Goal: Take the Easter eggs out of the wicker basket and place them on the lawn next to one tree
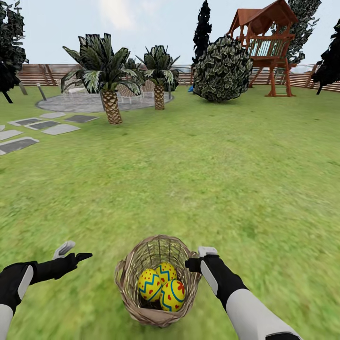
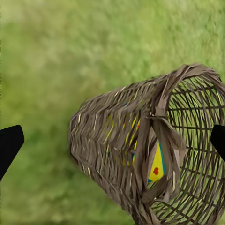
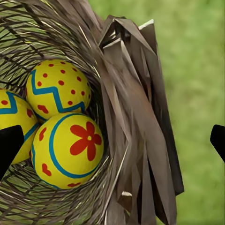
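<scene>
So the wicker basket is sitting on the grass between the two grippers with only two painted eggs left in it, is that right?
Not quite: the wicker basket on the lawn holds three Easter eggs, not two. The head view shows all three, and the right wrist view confirms it. The basket does sit between the left gripper and the right gripper.

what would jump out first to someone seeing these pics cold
The three Easter eggs, bright yellow with blue zigzags and red marks, draw the eye at once, clustered inside the wicker basket on the lawn just in front of the robot. The right tool sits at the basket's rim, while the left tool hangs off to its other side. Far back, a red-brown play tower stands by the fence.
</scene>
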